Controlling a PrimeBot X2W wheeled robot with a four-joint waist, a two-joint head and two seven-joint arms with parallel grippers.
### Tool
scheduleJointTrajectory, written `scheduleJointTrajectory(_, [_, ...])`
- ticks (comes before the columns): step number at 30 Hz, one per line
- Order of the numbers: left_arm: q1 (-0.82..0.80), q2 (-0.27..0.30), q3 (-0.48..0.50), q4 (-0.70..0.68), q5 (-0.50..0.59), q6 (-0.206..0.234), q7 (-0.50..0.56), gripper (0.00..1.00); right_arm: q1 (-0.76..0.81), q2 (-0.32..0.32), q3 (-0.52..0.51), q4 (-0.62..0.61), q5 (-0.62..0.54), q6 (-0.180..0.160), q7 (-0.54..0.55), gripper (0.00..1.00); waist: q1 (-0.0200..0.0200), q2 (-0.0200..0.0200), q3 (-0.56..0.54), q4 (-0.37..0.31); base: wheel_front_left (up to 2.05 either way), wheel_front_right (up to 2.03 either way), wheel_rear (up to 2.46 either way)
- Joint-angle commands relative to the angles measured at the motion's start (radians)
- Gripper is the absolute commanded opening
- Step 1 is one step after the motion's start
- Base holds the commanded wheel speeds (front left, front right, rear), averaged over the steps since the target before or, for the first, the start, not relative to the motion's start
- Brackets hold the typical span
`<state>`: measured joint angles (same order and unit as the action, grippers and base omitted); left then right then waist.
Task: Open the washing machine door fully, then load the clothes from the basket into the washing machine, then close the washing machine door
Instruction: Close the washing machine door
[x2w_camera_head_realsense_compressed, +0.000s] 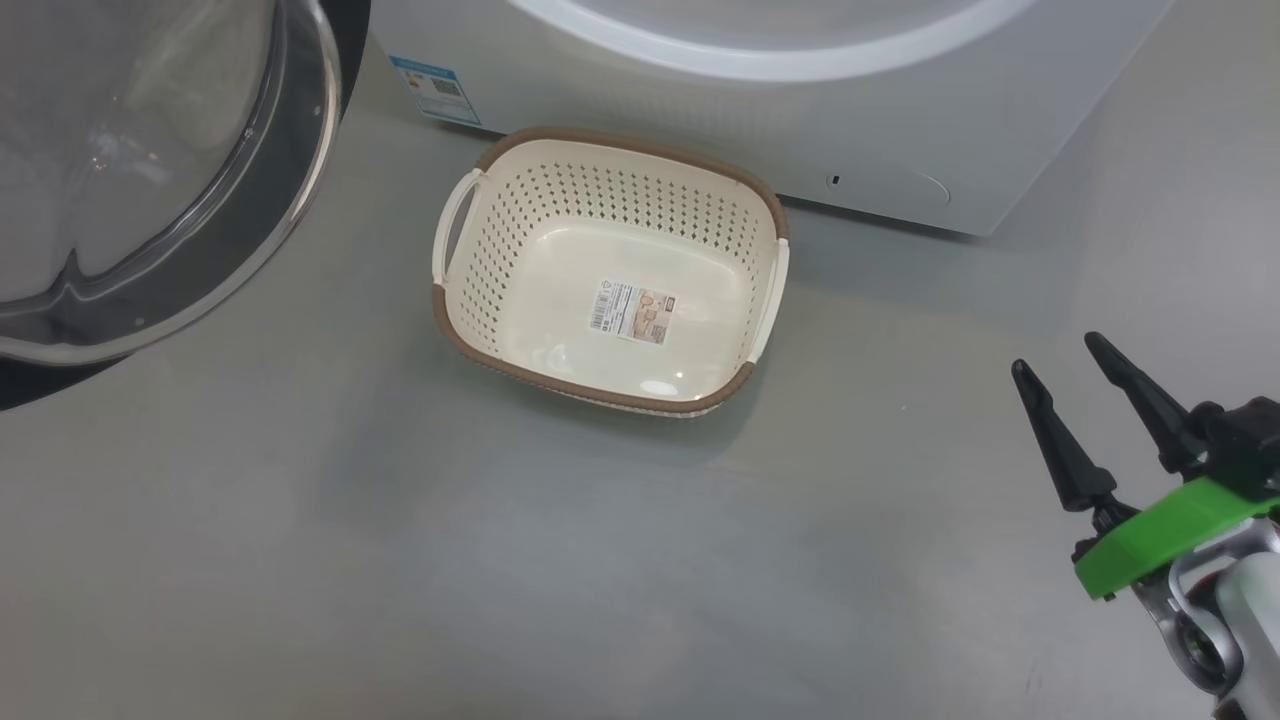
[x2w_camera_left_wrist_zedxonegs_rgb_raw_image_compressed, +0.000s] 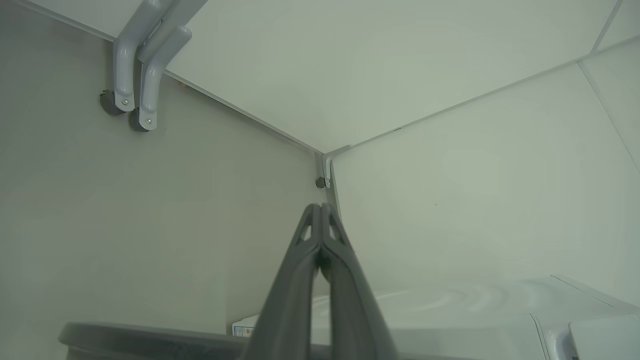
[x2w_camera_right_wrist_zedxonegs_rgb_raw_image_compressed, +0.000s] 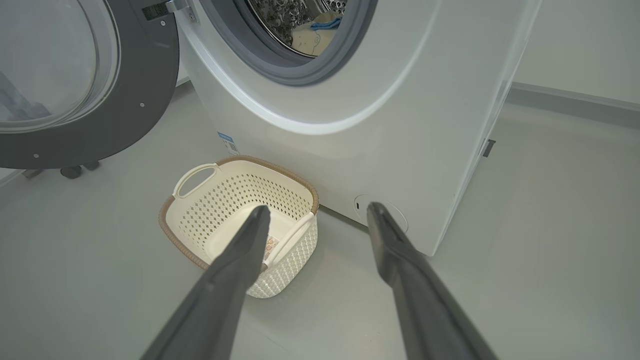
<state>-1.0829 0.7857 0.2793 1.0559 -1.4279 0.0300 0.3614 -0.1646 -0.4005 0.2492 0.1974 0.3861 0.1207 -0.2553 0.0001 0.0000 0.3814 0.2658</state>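
From the head, the right gripper stands with fingers apart and empty. The basket lies bare ahead to its left, and the washing machine door is farther left, wide open. The left wrist shows the left gripper pressed together on nothing, pointing at a wall corner. The right wrist shows the clothes inside the washing machine, above the fingers. Loading looks done, so closing is next: push the door's black rim steadily until it latches, clear of the basket.
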Motion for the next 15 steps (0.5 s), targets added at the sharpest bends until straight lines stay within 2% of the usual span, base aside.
scheduleJointTrajectory(1, [-0.011, 0.076, 0.007, -0.023, 0.010, -0.003, 0.011, 0.00, -0.017, -0.032, 0.011, -0.033, -0.001, 0.010, -0.006, 1.00, -0.0001, 0.0000, 0.003, -0.002, 0.00, 0.00, 0.00])
scheduleJointTrajectory(15, [-0.033, 0.045, -0.031, 0.015, 0.018, -0.048, 0.080, 0.00, -0.021, -0.040, 0.010, -0.034, -0.006, 0.010, -0.006, 1.00, -0.0001, 0.0000, 0.014, -0.004, 0.00, 0.00, 0.00])
